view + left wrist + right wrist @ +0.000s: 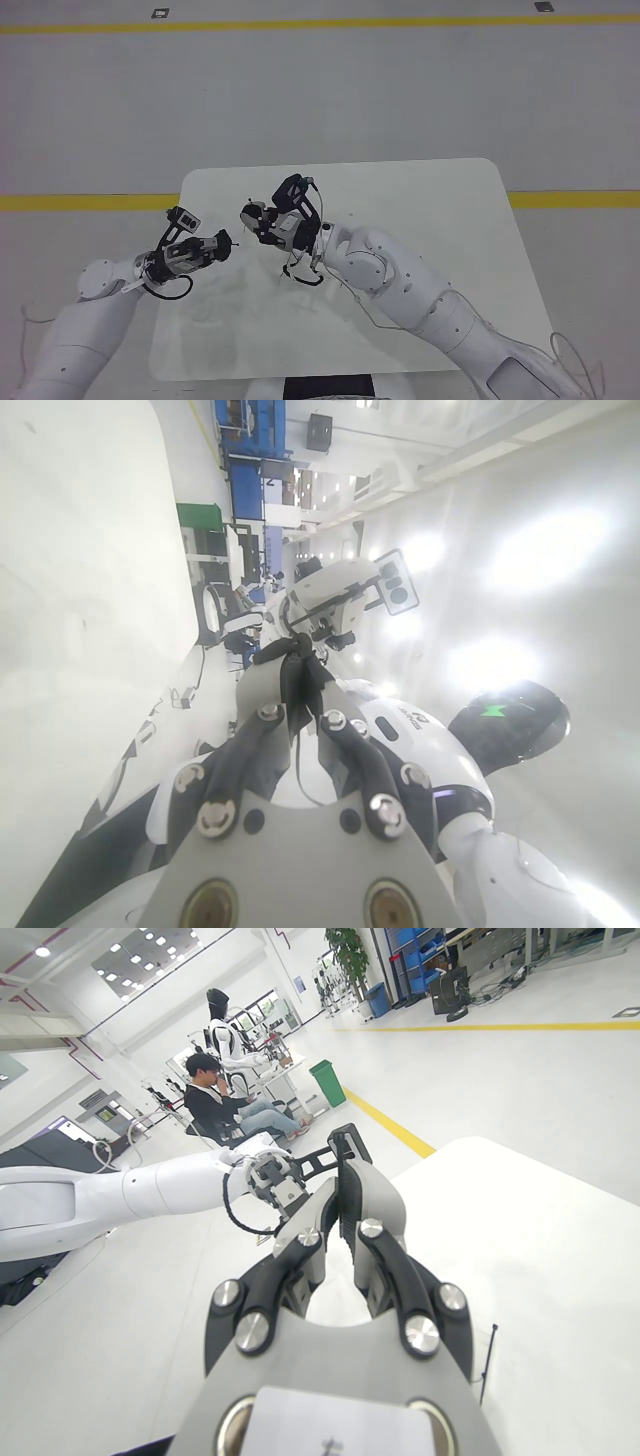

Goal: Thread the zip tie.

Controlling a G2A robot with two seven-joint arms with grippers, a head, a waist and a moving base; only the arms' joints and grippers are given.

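Observation:
A thin black zip tie (299,760) runs between the pads of my left gripper (295,650), which is shut on it, and its loose tail curls back toward the wrist. My right gripper (342,1145) is also shut, with a short black piece of the zip tie (338,1140) sticking out at its fingertips. The two grippers' tips are close together with a gap between them above the left part of the white table (420,200): the left gripper (226,243) is on the left and the right gripper (248,215) is just beyond it. Whether the tip sits inside the tie's head is hidden.
A second black zip tie (489,1358) lies flat on the table (500,1228) beside the right arm. The left arm (150,1193) crosses over the floor past the table's edge. Yellow floor lines (320,22) run beyond the table.

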